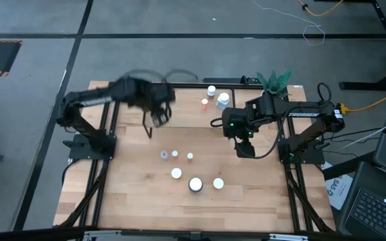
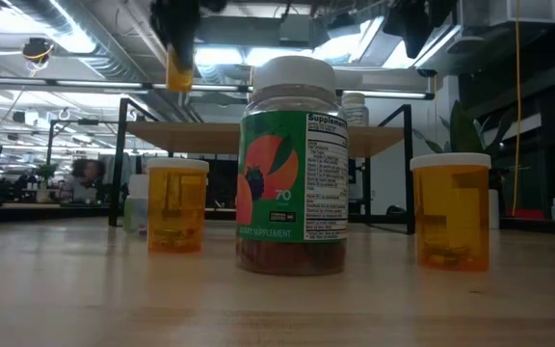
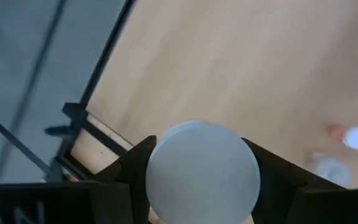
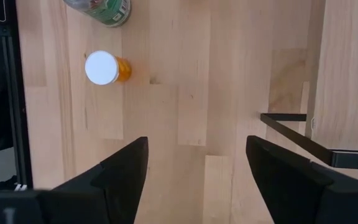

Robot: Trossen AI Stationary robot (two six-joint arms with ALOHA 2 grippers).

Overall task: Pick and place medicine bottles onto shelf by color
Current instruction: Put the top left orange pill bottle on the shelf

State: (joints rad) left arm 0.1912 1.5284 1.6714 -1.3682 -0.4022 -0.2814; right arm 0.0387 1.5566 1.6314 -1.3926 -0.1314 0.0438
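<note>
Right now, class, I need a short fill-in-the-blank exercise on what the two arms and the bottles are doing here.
1. The left gripper is shut on a bottle with a ____ cap.
2. The right gripper hangs open and holds ____.
3. In the low view, the big labelled bottle stands between two ____ bottles.
4. The carried bottle hangs ____ the table.

Missing words: white; nothing; orange; above

Even overhead light; left arm [image 1: 122, 94] motion-blurred; ceiling lamps [image 2: 75, 39] glare; tabletop [image 2: 277, 299] foreground soft.
</note>
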